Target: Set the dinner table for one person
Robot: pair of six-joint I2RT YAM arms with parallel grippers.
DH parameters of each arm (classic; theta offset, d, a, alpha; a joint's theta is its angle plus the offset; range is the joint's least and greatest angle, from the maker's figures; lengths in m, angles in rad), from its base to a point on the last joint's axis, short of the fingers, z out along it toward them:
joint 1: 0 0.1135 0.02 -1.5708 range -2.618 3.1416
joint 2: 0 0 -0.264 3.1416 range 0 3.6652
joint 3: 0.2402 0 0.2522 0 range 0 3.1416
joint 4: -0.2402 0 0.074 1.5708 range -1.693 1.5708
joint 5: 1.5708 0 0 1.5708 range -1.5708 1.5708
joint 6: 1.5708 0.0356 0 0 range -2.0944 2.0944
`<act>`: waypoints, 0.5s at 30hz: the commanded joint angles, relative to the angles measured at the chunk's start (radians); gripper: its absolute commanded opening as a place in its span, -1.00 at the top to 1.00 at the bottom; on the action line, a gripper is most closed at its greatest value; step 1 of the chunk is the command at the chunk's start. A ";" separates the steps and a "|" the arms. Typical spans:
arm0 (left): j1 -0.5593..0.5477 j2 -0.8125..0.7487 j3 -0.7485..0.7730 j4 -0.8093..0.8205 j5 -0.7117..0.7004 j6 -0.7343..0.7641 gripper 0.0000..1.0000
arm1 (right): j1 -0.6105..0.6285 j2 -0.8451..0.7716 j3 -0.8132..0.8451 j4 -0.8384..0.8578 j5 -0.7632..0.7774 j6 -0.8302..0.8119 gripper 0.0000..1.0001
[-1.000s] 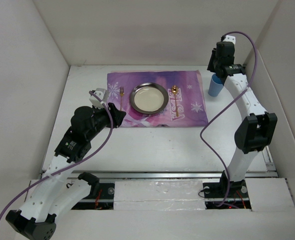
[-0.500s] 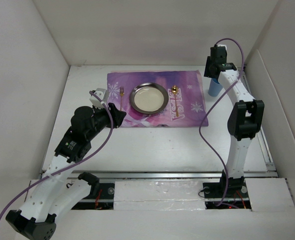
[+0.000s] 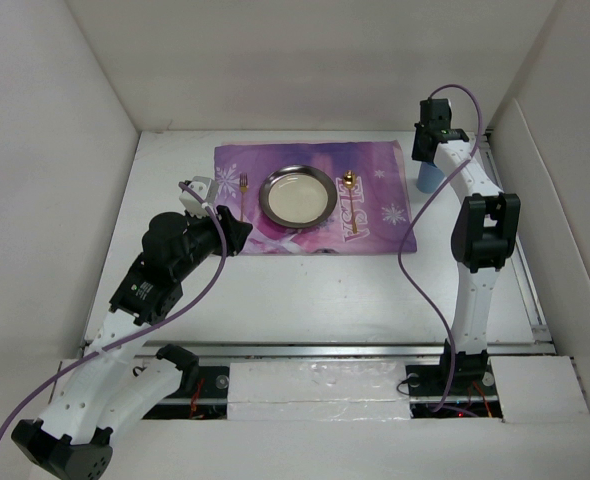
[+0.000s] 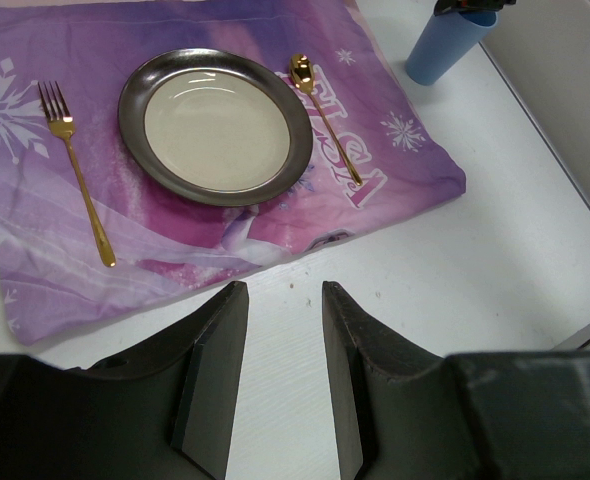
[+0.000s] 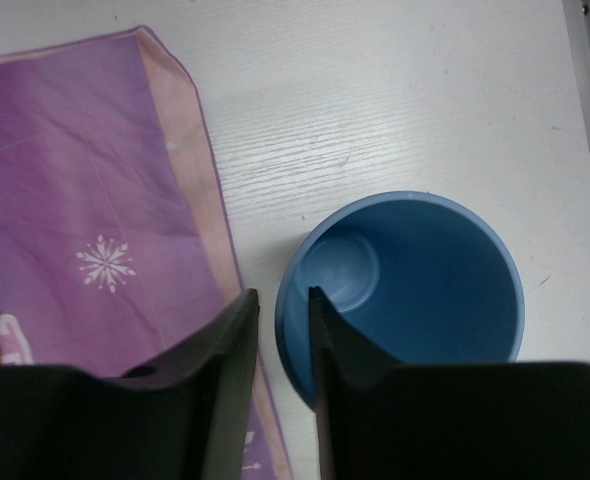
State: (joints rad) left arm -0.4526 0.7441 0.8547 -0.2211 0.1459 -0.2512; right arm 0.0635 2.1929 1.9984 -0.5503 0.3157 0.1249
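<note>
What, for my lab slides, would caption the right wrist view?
Right gripper straddling the rim of an upright blue cup on the white dinner table, beside the purple cloth.

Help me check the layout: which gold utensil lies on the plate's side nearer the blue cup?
The gold spoon, lying along the ELSA lettering between plate and blue cup; the gold fork lies on the plate's far side.
</note>
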 commanded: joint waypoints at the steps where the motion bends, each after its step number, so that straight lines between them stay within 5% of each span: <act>1: -0.005 0.001 0.007 0.035 -0.006 0.012 0.35 | -0.024 -0.001 0.053 0.016 -0.010 -0.013 0.52; 4: -0.005 0.004 0.009 0.034 -0.006 0.012 0.35 | -0.024 -0.013 0.066 0.012 0.028 -0.010 1.00; 9: -0.005 0.012 0.010 0.035 -0.003 0.013 0.35 | 0.015 -0.180 -0.029 0.136 0.108 -0.062 1.00; 15: -0.005 0.018 0.014 0.034 0.000 0.013 0.35 | 0.071 -0.133 0.200 0.003 0.037 -0.105 1.00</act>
State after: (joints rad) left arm -0.4526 0.7670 0.8547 -0.2214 0.1448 -0.2501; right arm 0.0883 2.0987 2.0880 -0.5549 0.3630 0.0685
